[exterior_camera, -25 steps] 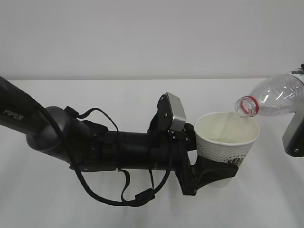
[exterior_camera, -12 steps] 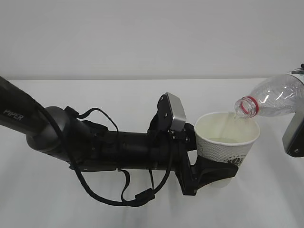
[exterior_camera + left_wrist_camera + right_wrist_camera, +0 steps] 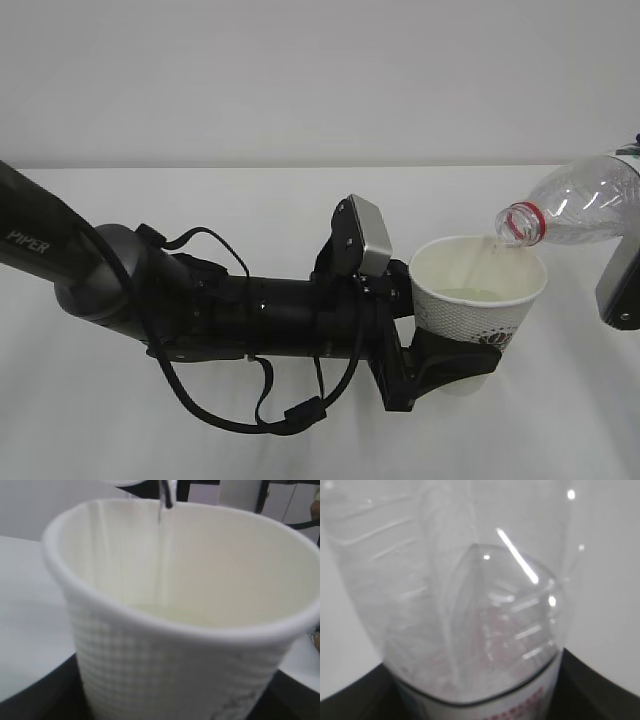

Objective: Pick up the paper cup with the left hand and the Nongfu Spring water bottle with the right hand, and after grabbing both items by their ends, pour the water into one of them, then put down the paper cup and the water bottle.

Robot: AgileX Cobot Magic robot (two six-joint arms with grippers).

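Pour in progress: water (image 3: pixel 161 555) level in paper cup (image 3: pixel 478 300) has risen vs a sec ago. Left hand (image 3: pixel 445 365) clamps cup, centre-right; right hand (image 3: pixel 622 285) holds Nongfu Spring water bottle (image 3: pixel 575 210), upper right, tilted over rim. Put-down remains.

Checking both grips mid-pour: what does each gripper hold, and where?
Left gripper clasps the paper cup around its middle; right gripper holds the water bottle by its bottom end.
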